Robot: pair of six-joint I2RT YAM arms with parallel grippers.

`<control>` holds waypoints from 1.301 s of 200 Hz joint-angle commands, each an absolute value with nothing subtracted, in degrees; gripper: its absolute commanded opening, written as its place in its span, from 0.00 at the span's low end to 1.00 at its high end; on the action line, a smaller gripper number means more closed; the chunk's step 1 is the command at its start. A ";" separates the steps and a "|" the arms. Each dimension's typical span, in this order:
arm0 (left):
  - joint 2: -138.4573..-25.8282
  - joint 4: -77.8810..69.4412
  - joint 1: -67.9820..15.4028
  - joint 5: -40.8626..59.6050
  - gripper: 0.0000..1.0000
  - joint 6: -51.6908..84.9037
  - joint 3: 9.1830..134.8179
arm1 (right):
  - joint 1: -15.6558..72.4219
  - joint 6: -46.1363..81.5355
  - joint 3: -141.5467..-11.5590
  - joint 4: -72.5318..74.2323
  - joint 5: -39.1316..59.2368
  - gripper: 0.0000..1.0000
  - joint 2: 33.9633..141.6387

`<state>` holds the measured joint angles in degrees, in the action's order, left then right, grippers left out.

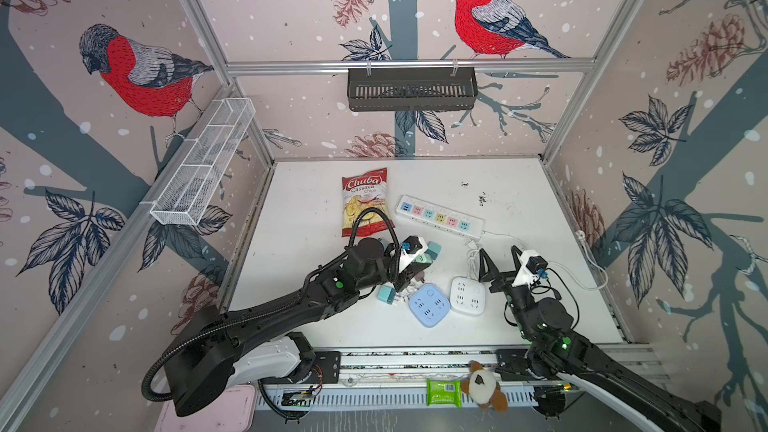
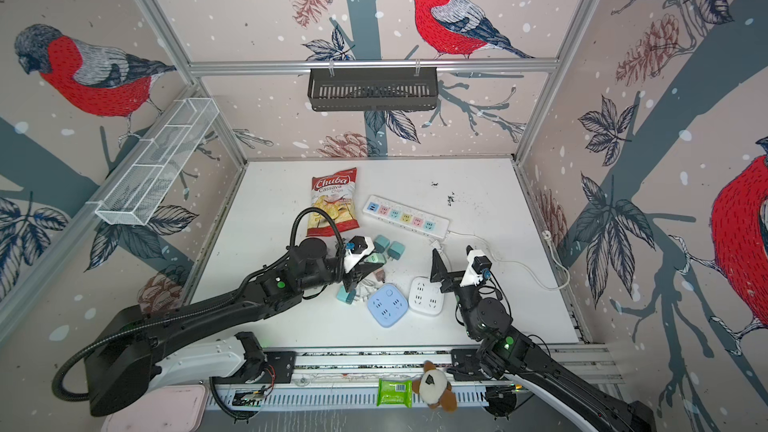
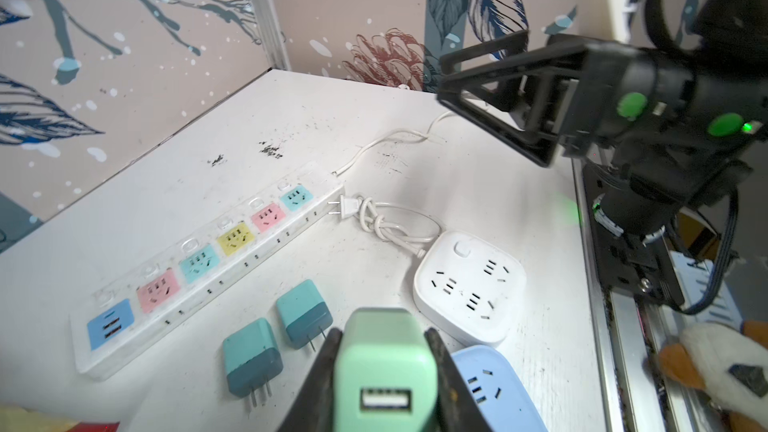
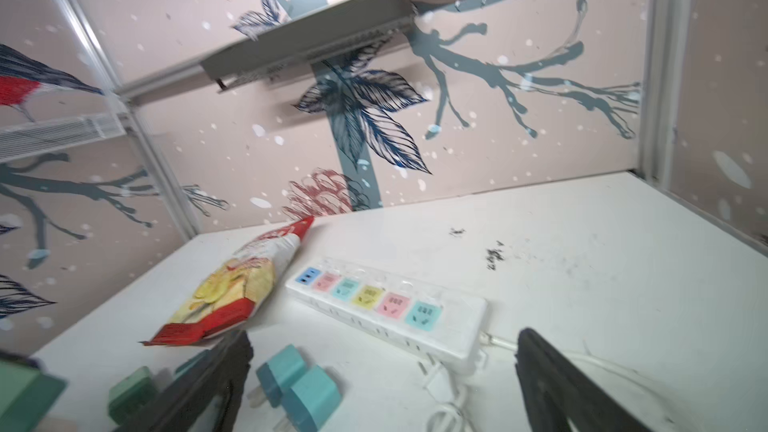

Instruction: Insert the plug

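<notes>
We log left end effector (image 3: 382, 340) clamped on mint plug (image 3: 384, 371), flat sides: probably light, rigid, slick, apt to twist; right end effector (image 1: 498, 252) open, empty.

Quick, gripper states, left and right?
Left gripper: shut on the mint-green charger plug.
Right gripper: open, holding nothing.

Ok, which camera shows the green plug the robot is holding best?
The left wrist view: the green plug fills the foreground, pinched between the jaws, USB port facing us. In both top views only a sliver peeks past the arm. Right wrist view: cannot tell.
</notes>
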<state>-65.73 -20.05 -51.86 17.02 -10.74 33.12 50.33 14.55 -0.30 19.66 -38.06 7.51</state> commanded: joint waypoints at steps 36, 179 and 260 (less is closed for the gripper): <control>-69.34 -19.16 -57.47 15.01 0.00 -23.05 36.41 | 31.17 27.18 -0.65 21.80 -24.61 1.00 19.23; -79.38 -11.36 -67.04 15.57 0.00 -29.54 43.98 | 7.50 28.39 -10.56 36.70 -5.28 1.00 55.01; -97.69 2.11 -73.03 4.96 0.00 -29.55 60.87 | 6.02 29.80 -15.65 32.68 -1.32 1.00 63.63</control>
<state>-93.62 -3.86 -73.23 9.61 -28.77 55.37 5.74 29.85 -14.31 32.95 -1.96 62.08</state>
